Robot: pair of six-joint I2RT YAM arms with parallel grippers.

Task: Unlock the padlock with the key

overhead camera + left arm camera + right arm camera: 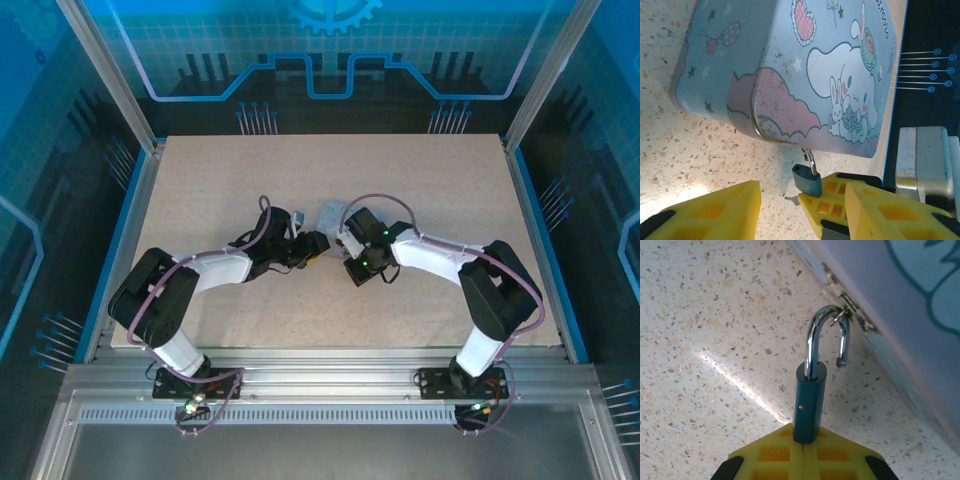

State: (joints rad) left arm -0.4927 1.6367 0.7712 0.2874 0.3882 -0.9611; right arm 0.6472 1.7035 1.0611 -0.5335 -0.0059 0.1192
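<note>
The padlock [810, 400] is hanging by its shackle [815, 337] from the hasp [849, 315] of the pale blue cartoon tin [790, 60], near the middle of the table [200, 180] and well apart from every edge. The shackle is standing sprung. One leg is sitting in the dark teal body, and the other is dangling free with a clear gap beneath it. I judge the unlocking itself to be done. At most, what is remaining is slipping the shackle off the hasp and taking the key away.

The right claw [804, 452] is clamping the padlock's lower end, its yellow fingertips pressing together on the body. The left claw [803, 200] is standing with its fingers apart, one on each side of the padlock and the right fingertips, and it is gripping nothing that I can see.

The key [789, 199] is showing as a small grey sliver just beside the padlock's bottom. I cannot tell whether it is sitting in the keyhole or lying on the table. The right fingertips are hiding the keyhole end, and from above the two wrists are covering the lock.
</note>
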